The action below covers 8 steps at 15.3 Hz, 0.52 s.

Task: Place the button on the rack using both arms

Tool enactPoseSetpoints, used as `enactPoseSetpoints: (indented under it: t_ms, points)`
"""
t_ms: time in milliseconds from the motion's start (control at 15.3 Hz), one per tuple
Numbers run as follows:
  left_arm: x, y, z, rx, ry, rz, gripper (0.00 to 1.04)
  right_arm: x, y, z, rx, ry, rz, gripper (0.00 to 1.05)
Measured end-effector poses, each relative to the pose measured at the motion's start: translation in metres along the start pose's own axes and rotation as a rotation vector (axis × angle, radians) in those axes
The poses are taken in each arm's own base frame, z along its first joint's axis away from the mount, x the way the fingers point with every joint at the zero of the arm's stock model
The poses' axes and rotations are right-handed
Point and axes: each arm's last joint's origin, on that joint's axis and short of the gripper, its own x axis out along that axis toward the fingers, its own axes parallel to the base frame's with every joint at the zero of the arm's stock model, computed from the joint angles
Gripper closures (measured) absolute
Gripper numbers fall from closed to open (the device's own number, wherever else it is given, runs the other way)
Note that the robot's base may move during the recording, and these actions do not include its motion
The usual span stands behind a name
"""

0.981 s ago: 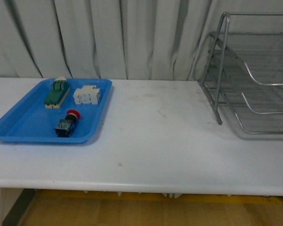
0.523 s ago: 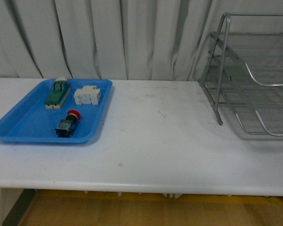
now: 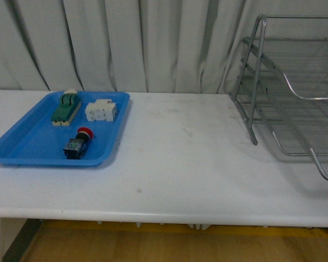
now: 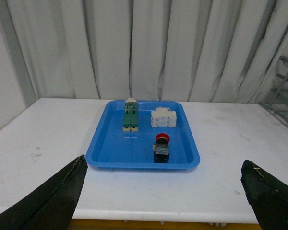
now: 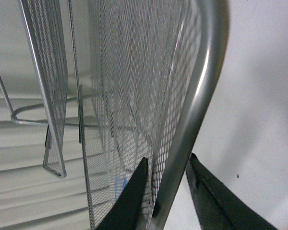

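Observation:
The button (image 3: 79, 143), red cap and dark body, lies on its side in a blue tray (image 3: 27, 146) at the table's left; it shows again as the button (image 4: 162, 147) in the left wrist view. My left gripper (image 4: 163, 196) hangs open well short of it, black fingertips (image 4: 62, 191) spread wide. The silver wire rack (image 3: 295, 93) stands at the right, its middle tier pulled out towards the front. My right gripper (image 5: 167, 165) is slightly open around the rack's tubular rim (image 5: 194, 110). Neither arm shows in the front view.
In the blue tray (image 4: 110, 153) also lie a green-and-cream part (image 3: 65, 107) and a white block (image 3: 101, 111). White curtains hang behind the white table (image 3: 180, 164). The table's front edge runs low across the front view.
The rack's middle tier has slid out towards the front and right over the last second. The button and tray have not moved.

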Motion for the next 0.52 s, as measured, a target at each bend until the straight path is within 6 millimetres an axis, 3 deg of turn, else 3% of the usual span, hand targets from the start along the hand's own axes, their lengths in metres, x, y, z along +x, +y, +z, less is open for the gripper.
enactPoseSetpoints:
  t_ms: [393,458,523]
  points:
    - [0.0,0.0,0.0,0.0,0.0,0.0,0.07,-0.004,0.006,0.001,-0.015,-0.003,0.015,0.1]
    - [0.0,0.0,0.0,0.0,0.0,0.0,0.07,-0.007,0.008,0.0,-0.013,-0.002,0.016,0.05]
    - [0.0,0.0,0.0,0.0,0.0,0.0,0.07,-0.012,0.01,-0.003,-0.013,0.004,0.017,0.07]
